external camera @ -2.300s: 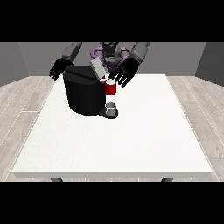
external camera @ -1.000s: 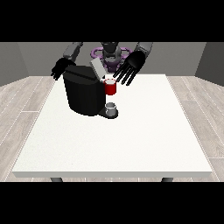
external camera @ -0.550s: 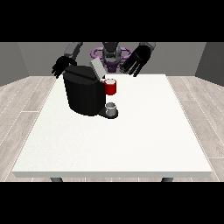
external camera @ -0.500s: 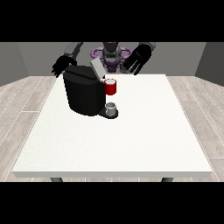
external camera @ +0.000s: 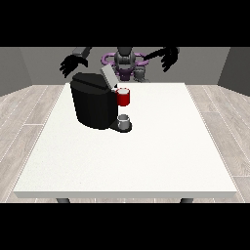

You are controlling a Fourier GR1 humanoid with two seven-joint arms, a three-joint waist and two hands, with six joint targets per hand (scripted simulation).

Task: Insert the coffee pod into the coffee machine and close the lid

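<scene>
- The big black coffee machine [external camera: 94, 103] sits near the far left corner of the large white tabletop [external camera: 146, 156].
- Its grey lid [external camera: 108, 77] sticks up, tilted open.
- A red thing at the machine [external camera: 124, 97] shows at the front, above a small grey cup-like thing [external camera: 124, 119] on the machine's base.
- I cannot tell if that grey thing is the pod.
- A moment ago both hands were close to the machine. Now the hand at the view's left [external camera: 73, 63] and the hand at the view's right [external camera: 169, 57] are lifted up and away from it, fingers spread and holding nothing.
- So I think the lid still needs closing.
- The floor is pale wood planks [external camera: 29, 105], with grey walls behind.
</scene>
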